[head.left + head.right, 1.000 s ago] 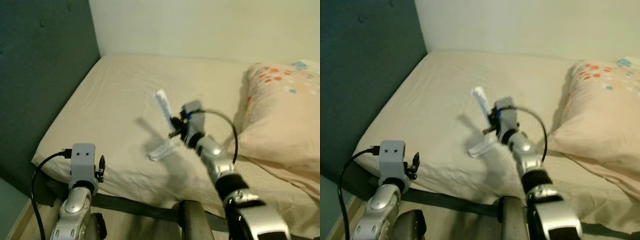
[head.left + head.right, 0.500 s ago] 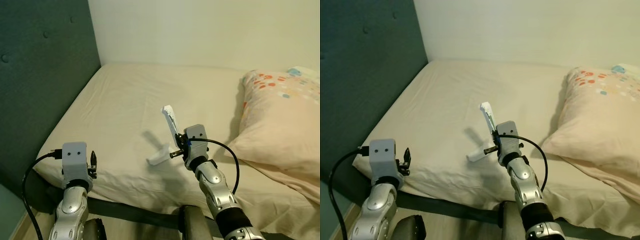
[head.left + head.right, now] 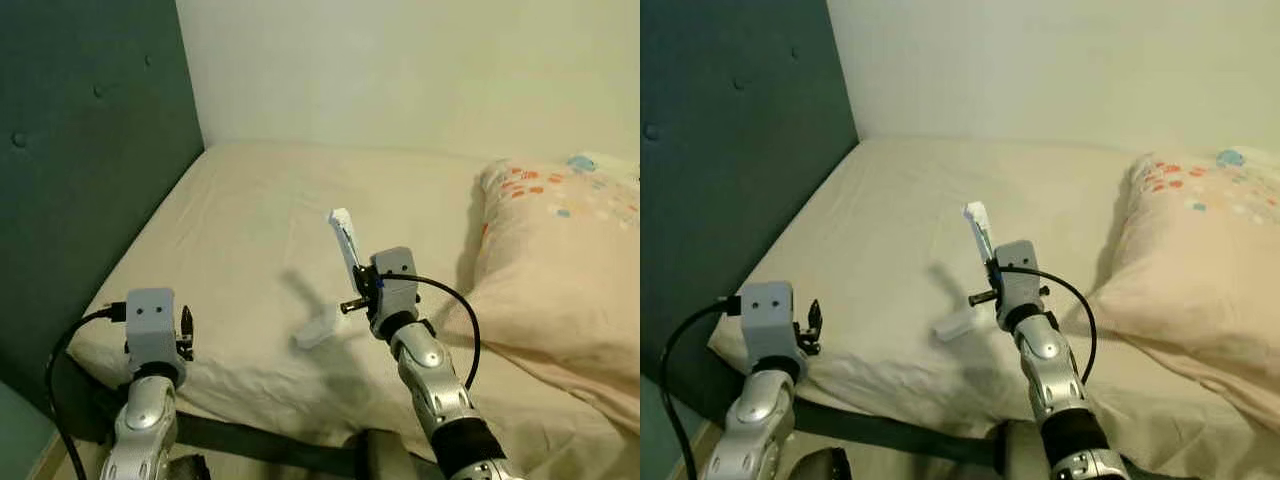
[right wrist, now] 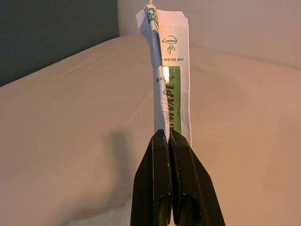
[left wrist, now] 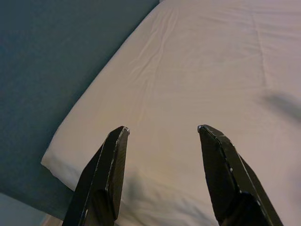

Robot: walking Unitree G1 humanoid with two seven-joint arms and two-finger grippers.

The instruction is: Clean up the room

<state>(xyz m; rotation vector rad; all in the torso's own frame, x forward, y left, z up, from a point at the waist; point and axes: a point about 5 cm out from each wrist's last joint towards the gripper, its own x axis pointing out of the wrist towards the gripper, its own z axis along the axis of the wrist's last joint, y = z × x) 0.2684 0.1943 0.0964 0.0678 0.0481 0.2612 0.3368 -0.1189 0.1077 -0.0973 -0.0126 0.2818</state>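
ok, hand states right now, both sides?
Left hand: open, empty, above the bed.
Right hand: shut on a white-and-green packet, held upright over the bed.

Item 1: white sachet wrapper (image 4: 170, 80) w/ green panel and printed lettering, folded lengthwise, flattened. Pose: upright, slightly tilted, lower end pinched between closed fingers of right gripper (image 4: 168, 141), raised above the bed sheet (image 3: 240, 230) (no contact). Item 2: second white strip (image 3: 317, 329) lies flat on sheet below.

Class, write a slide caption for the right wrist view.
Right hand pinches a green-and-white packet upright above the bed.
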